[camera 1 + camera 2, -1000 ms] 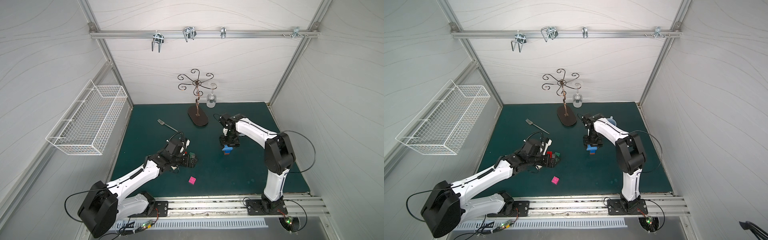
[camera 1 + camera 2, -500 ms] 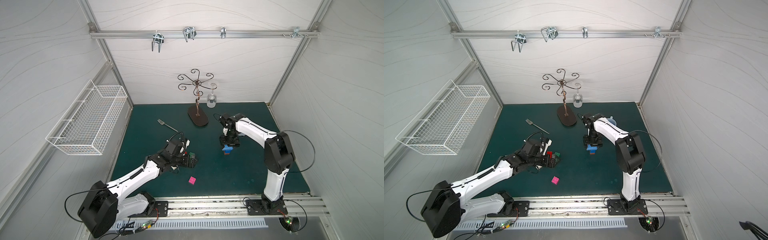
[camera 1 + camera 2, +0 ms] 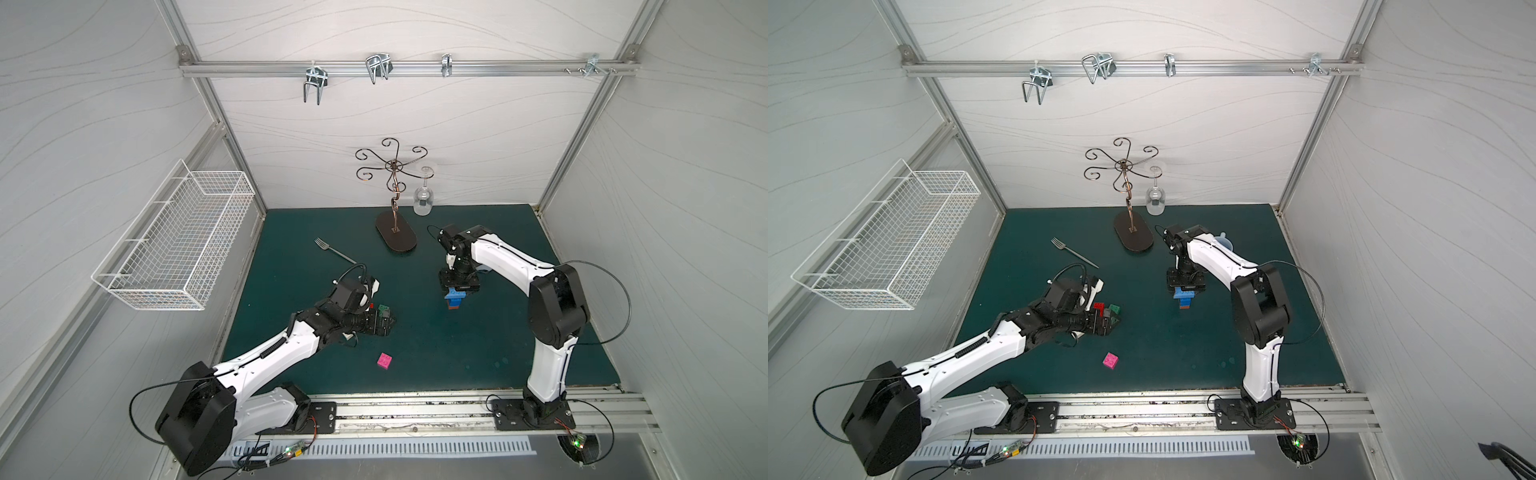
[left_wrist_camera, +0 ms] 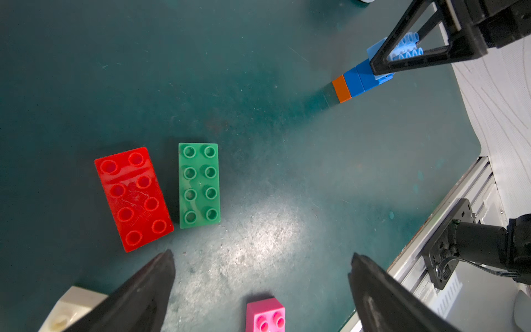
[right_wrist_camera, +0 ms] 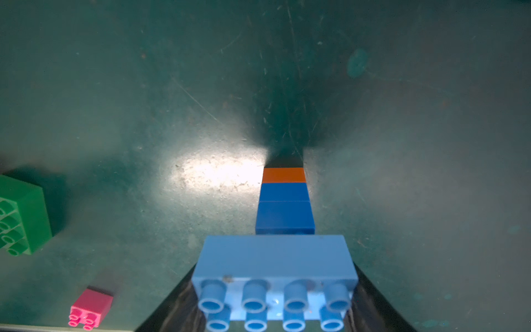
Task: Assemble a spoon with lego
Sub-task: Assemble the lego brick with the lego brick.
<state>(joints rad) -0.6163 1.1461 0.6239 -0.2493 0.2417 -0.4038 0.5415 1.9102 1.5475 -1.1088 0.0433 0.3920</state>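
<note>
The partly built spoon (image 3: 455, 300) stands upright on the green mat: an orange brick (image 5: 284, 175) at the bottom, two blue bricks (image 5: 284, 209) above it, and a long light blue brick (image 5: 274, 258) on top. My right gripper (image 5: 274, 304) is shut on the light blue brick from above. My left gripper (image 4: 262, 257) hangs open and empty low over the mat. Loose lego lies near it: a red brick (image 4: 133, 198) and a green brick (image 4: 199, 185) side by side, a pink brick (image 4: 265, 314) toward the front, and a white brick (image 4: 73, 309) by one finger.
A metal fork (image 3: 334, 251) lies at the back left of the mat. A glass stand (image 3: 395, 237) with a hanging wine glass (image 3: 423, 201) is at the back. A wire basket (image 3: 178, 241) hangs on the left wall.
</note>
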